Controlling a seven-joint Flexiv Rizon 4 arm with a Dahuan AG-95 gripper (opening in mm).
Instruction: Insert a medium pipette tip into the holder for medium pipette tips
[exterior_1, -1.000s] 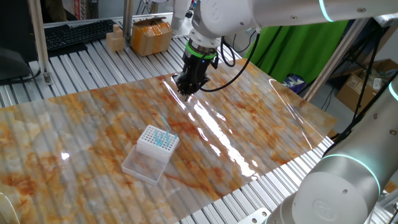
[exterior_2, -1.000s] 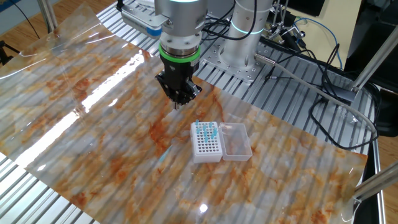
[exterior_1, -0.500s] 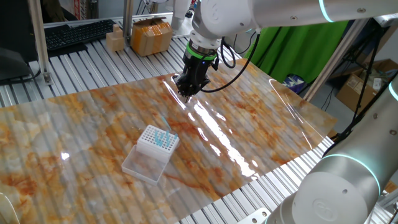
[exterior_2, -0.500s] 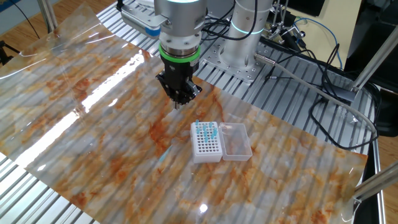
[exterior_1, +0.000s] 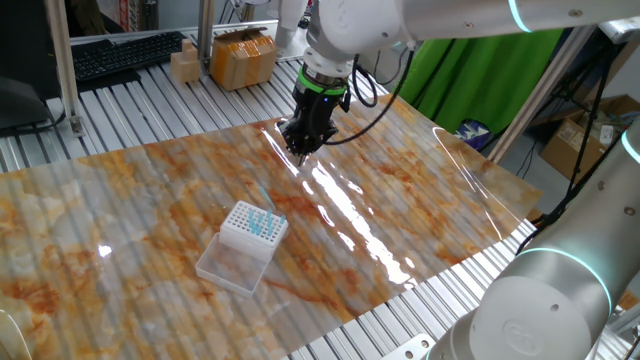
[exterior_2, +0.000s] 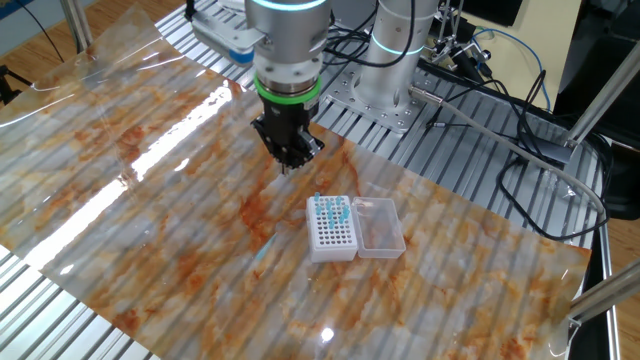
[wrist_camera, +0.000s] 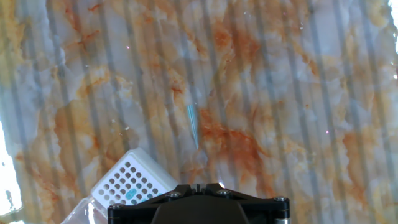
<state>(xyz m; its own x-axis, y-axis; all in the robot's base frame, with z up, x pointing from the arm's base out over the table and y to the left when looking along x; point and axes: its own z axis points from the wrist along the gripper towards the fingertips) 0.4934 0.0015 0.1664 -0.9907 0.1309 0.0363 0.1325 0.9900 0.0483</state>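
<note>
The gripper hangs above the counter, pointing straight down from a black wrist with a green ring. In the two fixed views its dark fingertips taper to what looks like one point, with no gap between them — they appear drawn together, and whether anything is pinched between them cannot be told at this size. In the other fixed view the gripper sits up and to the left of the rack, apart from it.

The hand view shows only the black underside of the gripper body along the bottom edge; the fingertips themselves do not show there. In that same view a medium pipette tip — a slim pale-blue sliver — lies flat on the marbled orange-and-white sheet covering the counter, near the rack's corner but not touching it.

The holder for medium pipette tips stands on the sheet as a small white box with a grid of holes on top. A cluster of blue tips stands upright in the rows at one end. A clear shallow tray is joined to its side. In the hand view the holder shows at the lower left.
</note>
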